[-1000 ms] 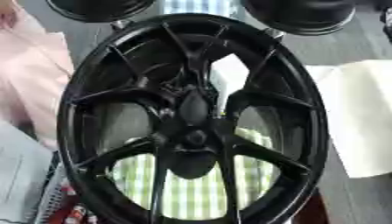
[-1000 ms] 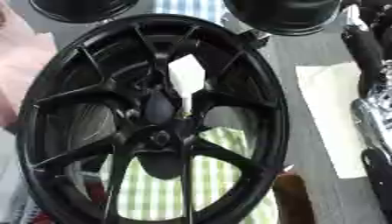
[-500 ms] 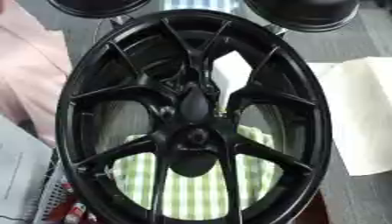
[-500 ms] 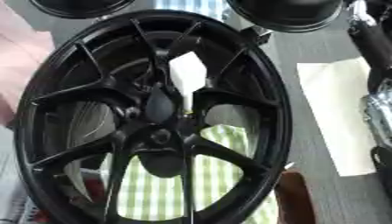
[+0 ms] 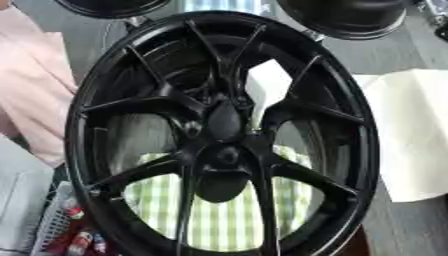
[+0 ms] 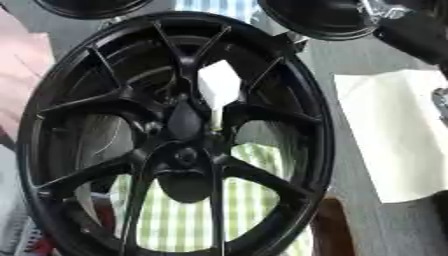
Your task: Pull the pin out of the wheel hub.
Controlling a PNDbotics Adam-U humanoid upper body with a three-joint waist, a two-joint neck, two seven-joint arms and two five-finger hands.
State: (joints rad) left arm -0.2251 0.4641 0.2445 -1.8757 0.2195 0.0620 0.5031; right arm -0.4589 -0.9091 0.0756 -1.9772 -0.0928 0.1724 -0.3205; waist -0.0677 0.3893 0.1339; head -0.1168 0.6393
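Left of and below the right hand (image 6: 409, 35), a black wheel (image 5: 223, 135) fills nearly the whole view. It lies flat, face up toward the head camera, probably so the hub is easy to reach from above. Right hand shows only as a dark bulk with silver bits at the upper right corner of the right eye view, apart from the rim; cannot tell how far open it is or whether it has hold of anything. Left hand in no view. Below the hand and just right of the rim lies a white sheet (image 6: 394, 135), flat on the grey table (image 6: 411, 225). A green checked cloth (image 5: 232, 220) shows through the lower spokes, likely padding for the wheel. Two black round things (image 6: 319, 17) sit behind the wheel's top. A pink sleeve (image 5: 31, 85) is at the far side from the hand, touching nothing. A white patch (image 6: 219, 82) shows between the upper spokes. The hub (image 6: 185, 156) sits well down-left of the hand. Pin not clearly readable: a thin pale sliver (image 6: 213, 117) under the patch may be it, so pulling looks not yet begun.
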